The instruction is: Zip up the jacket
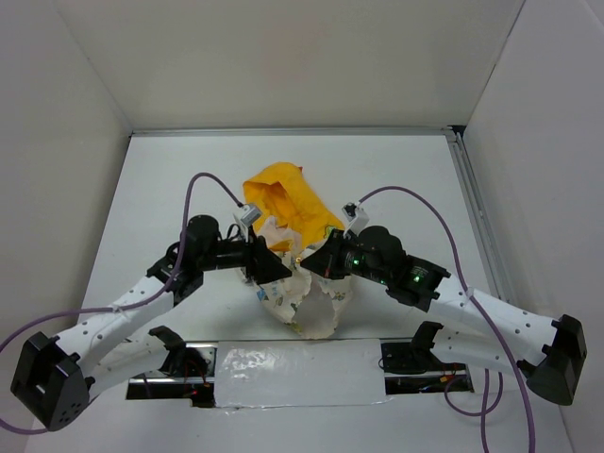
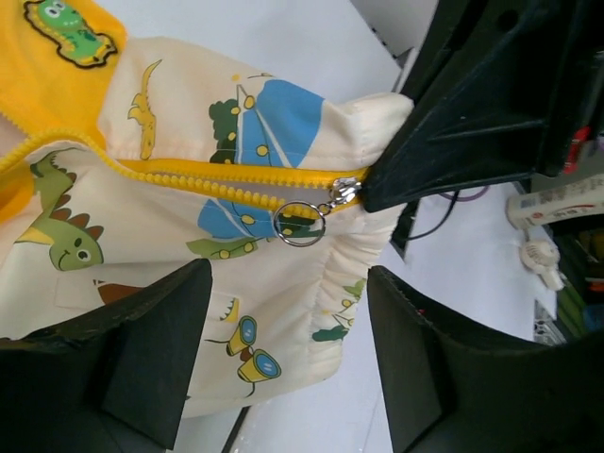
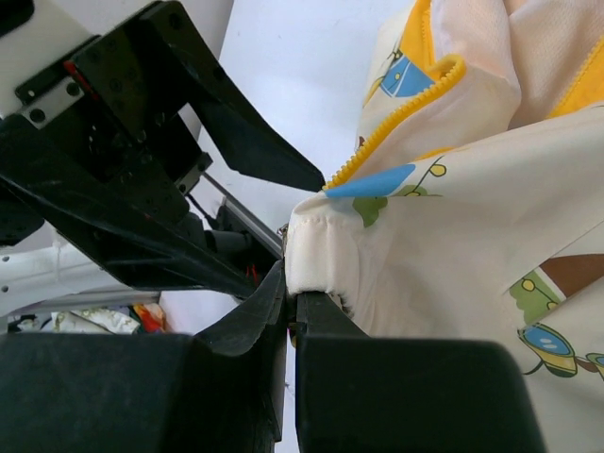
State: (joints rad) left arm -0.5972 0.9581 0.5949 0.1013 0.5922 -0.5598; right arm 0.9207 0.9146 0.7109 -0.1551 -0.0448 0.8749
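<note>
With the jacket (image 1: 311, 307) at mid-frame on the surface (image 1: 189, 170), its hem (image 3: 326, 250) is pinched by the right pincer (image 3: 291, 288) and the left pincer (image 2: 288, 311) is held wide before the zip ring (image 2: 300, 225), which likely needs to be gripped and drawn along next.

Crumpled cream jacket (image 1: 316, 307), yellow hood (image 1: 283, 200)

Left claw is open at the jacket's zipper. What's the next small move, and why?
Probably ease the left claw forward and close it on the zipper's ring. The ring hangs free just ahead of the open claw, the slider sits by the hem, and the right claw pinches the jacket there.
</note>
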